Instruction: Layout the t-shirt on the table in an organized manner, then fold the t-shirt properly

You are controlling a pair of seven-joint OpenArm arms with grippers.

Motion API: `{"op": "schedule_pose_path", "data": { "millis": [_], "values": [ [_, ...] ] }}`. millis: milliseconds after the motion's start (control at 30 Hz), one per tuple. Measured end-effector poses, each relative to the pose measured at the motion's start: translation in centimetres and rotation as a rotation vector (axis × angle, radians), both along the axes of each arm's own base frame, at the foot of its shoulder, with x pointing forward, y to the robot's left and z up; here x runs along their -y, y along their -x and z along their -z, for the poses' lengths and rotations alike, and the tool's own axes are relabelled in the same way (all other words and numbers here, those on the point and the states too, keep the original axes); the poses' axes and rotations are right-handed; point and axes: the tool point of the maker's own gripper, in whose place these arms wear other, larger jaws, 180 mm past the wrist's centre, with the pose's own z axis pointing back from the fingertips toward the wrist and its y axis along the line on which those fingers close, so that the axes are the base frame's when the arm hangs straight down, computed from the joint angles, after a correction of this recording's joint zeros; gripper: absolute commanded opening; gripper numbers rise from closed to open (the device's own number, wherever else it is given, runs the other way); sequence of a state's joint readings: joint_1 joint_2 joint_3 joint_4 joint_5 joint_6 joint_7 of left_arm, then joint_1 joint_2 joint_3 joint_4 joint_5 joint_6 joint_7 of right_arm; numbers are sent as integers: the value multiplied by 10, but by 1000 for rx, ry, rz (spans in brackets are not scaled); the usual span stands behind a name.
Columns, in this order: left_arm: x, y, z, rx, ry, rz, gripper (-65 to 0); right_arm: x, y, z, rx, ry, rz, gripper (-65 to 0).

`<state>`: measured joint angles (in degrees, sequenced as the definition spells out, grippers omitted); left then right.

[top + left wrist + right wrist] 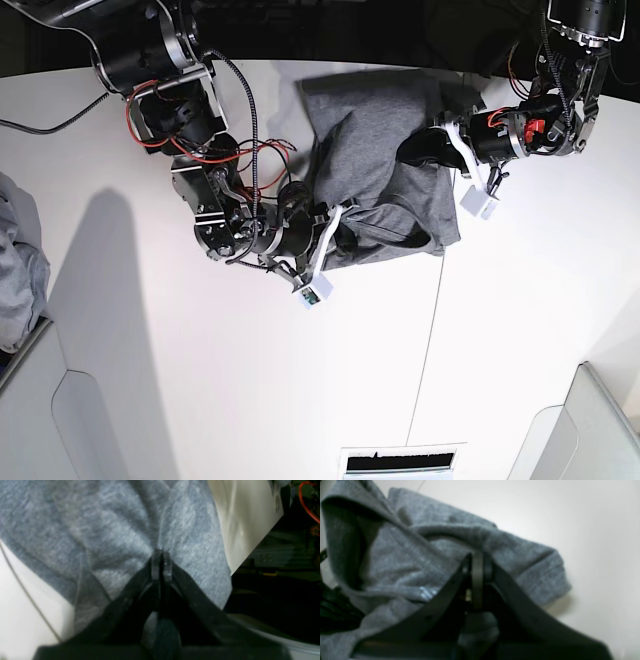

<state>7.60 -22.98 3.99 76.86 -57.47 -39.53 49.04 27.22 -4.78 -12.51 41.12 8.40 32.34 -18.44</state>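
The grey t-shirt (375, 150) lies bunched and creased at the back middle of the white table (200, 380). My left gripper (418, 150) is at the shirt's right side. In the left wrist view its fingertips (161, 555) are shut on a pinch of the t-shirt (112, 530), with folds radiating from the pinch. My right gripper (345, 232) is at the shirt's near left edge. The right wrist view shows it (477, 556) shut on a fold of the t-shirt (407, 555), which lies in rumpled layers over the table (570, 517).
A thin dark seam (430, 330) runs across the table in front of the shirt. Another grey cloth (15, 260) lies at the far left edge. Pale bins sit at the near corners (60, 430) (590, 430). The table's edge (260, 542) is close beside the left gripper.
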Motion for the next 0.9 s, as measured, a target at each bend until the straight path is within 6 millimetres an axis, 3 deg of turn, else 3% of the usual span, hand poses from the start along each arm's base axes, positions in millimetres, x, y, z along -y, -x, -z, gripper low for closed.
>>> {"op": "schedule_pose_path", "data": {
  "millis": [233, 367, 467, 567, 733, 900],
  "values": [
    [0, -2, -1, 5, -5, 3, -650, 4, -34, -26, 84, 9, 16, -650],
    [-8, -10, -4, 18, -32, 15, -650, 4, -42, -37, 112, -6, 31, -650],
    [-17, -25, -17, 68, -68, 36, -650, 17, -45, -43, 98, -5, 73, -650],
    [-10, -36, -45, 144, -40, 61, -650, 45, -50, -60, 115, -56, 186, -650],
    [-7, -38, -62, 195, -65, 113, -650, 97, -26, -59, 93, -115, 364, -650],
    [-23, -40, -71, 225, -100, 103, -650, 119, 12, -58, 45, -142, 400, -650]
  ]
}}
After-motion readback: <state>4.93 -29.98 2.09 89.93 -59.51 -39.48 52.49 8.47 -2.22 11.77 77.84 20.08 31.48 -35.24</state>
